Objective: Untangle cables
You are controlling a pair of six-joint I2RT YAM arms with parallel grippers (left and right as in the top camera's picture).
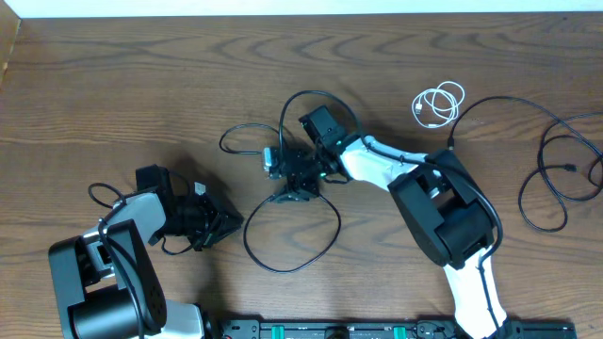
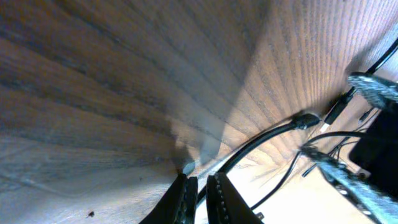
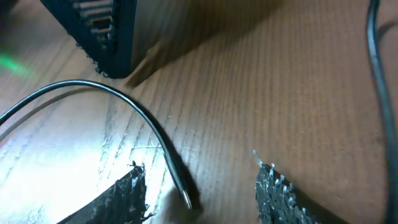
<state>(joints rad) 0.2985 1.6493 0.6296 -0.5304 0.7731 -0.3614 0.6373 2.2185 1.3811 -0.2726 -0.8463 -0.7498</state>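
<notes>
A black cable (image 1: 300, 247) lies in a wide loop at the table's middle, tangled with more black loops (image 1: 306, 113) behind it. My right gripper (image 1: 290, 179) stands over the tangle. It (image 3: 199, 171) is open, and a black cable's plug end (image 3: 180, 183) lies loose on the wood between the fingers. My left gripper (image 1: 231, 224) sits at the loop's left edge. Its jaws (image 2: 200, 180) are shut, and a black cable (image 2: 261, 140) runs into the narrow slit between them. A short white cable (image 1: 440, 102) lies coiled at the back right.
Another black cable (image 1: 565, 169) sprawls in loops at the far right edge. The left gripper's dark ribbed fingers show at the top left of the right wrist view. The right gripper's grey ribbed fingers (image 2: 373, 90) show at the right of the left wrist view.
</notes>
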